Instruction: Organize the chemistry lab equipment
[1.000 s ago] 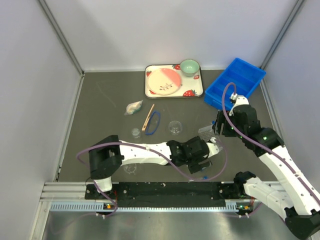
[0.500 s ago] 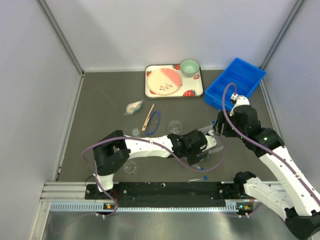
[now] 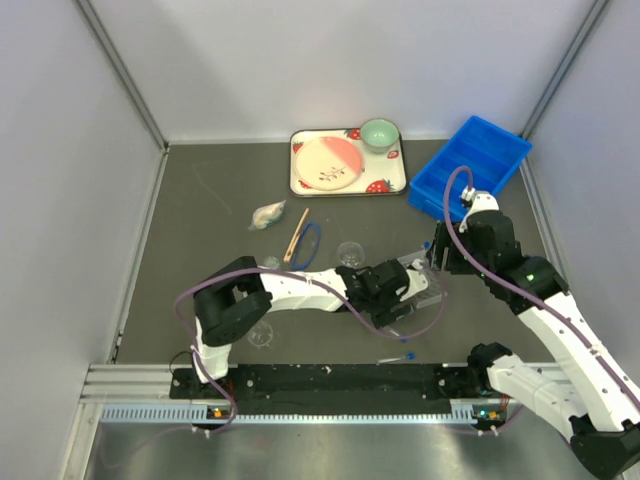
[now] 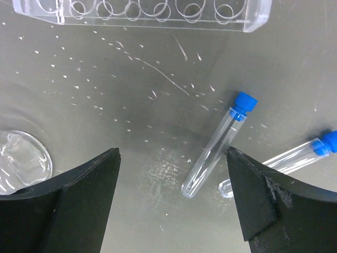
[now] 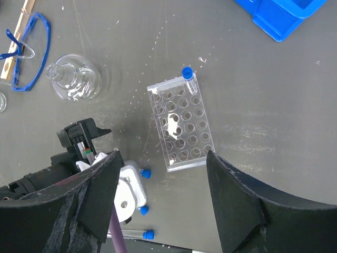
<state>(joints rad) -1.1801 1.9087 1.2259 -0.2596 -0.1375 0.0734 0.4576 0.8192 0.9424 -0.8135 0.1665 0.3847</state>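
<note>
Left gripper (image 4: 172, 157) was seen wide open above the dark grey table (image 4: 105, 95), with nothing held. 1 thin clear blue-capped tube (image 4: 216, 150) was lying flat on the table below the gap, nearer the right-hand finger (image 4: 263, 205) in the wrist view, with its cap pointed toward the clear rectangular tube rack (image 4: 142, 11). A 2nd blue-capped tube (image 4: 295, 158) was lying just beside it, partly hidden by that finger. A small clear glass dish (image 4: 23, 158) was seen near the other finger. Right gripper (image 5: 163, 156) was partly open and empty, held high over the rack, which was resting on the table. 1 capped tube (image 5: 188, 78) was seen at the rack's far corner; in a hole or just beside could not be told. A small clear glass flask (image 5: 73, 81) was standing apart from the rack, near the blue ring (image 5: 47, 42) and thin wooden stick (image 5: 19, 31). A blue plastic bin (image 5: 279, 16) was seen well apart.
</note>
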